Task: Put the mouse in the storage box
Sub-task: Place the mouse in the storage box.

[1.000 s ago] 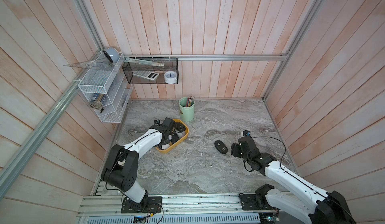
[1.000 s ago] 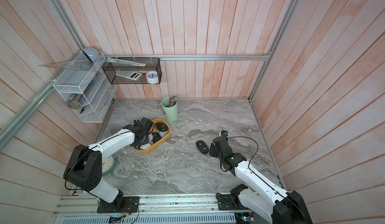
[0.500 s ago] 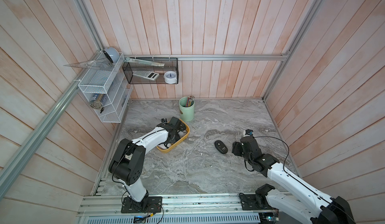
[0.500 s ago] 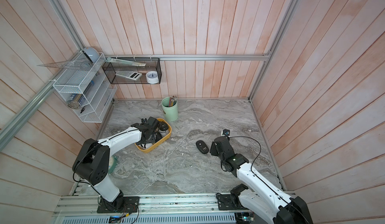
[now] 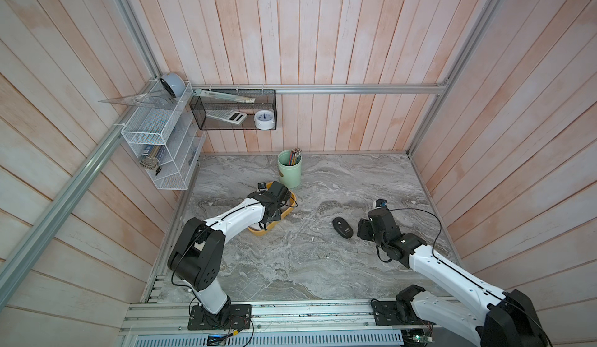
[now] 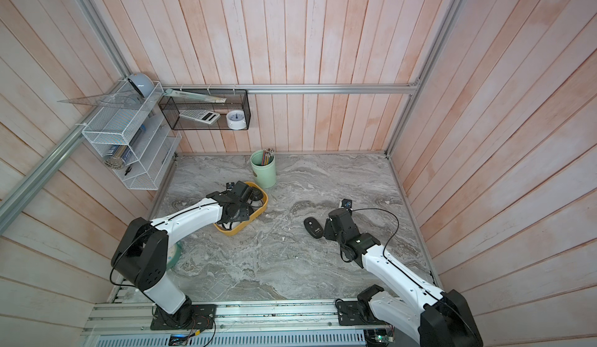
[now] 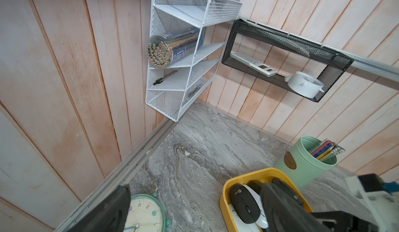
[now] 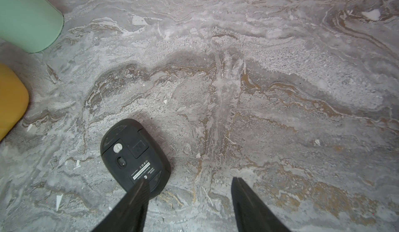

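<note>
Black underside up: mouse (image 8: 135, 155) on the table (image 8: 280, 90), well apart from the yellow storage box (image 5: 258, 231). Long axis slanting toward the right gripper (image 8: 190, 179), the nearer arm. Jaws parted, empty, offset sideways, one tip overlapping the mouse's near end. Left gripper (image 7: 194, 189) over the box, jaws wide, holding nothing.

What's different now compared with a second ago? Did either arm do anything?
The left gripper slid across the storage box toward the green cup, and its jaws now stand wide open over the mice inside. The black mouse on the table and the right gripper open beside it stayed put; the box shifted slightly right and back.
</note>
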Robot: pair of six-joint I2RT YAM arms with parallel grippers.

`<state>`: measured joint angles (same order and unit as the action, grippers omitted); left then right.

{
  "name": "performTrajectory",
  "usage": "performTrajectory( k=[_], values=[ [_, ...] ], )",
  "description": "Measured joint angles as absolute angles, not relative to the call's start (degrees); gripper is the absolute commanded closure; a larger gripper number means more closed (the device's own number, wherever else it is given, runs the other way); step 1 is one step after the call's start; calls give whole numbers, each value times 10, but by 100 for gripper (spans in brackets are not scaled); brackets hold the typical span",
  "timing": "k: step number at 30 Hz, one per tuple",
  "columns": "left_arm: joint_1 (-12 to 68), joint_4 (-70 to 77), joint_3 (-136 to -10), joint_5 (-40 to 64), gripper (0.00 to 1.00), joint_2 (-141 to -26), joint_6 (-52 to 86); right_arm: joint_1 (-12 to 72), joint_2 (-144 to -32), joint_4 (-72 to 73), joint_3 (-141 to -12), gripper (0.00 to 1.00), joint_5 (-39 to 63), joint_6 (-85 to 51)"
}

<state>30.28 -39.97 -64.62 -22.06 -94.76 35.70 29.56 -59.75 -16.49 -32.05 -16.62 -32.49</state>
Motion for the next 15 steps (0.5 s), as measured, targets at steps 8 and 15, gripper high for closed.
performTrajectory(
  k=[8, 15],
  values=[
    [279, -351, -566, -196, 11, -783, 361, 295, -684, -176, -377, 33, -140, -313],
    [209, -365, -503, -211, 3, -557, 364, 306, -741, -198, -428, 33, -110, -282]
  ],
)
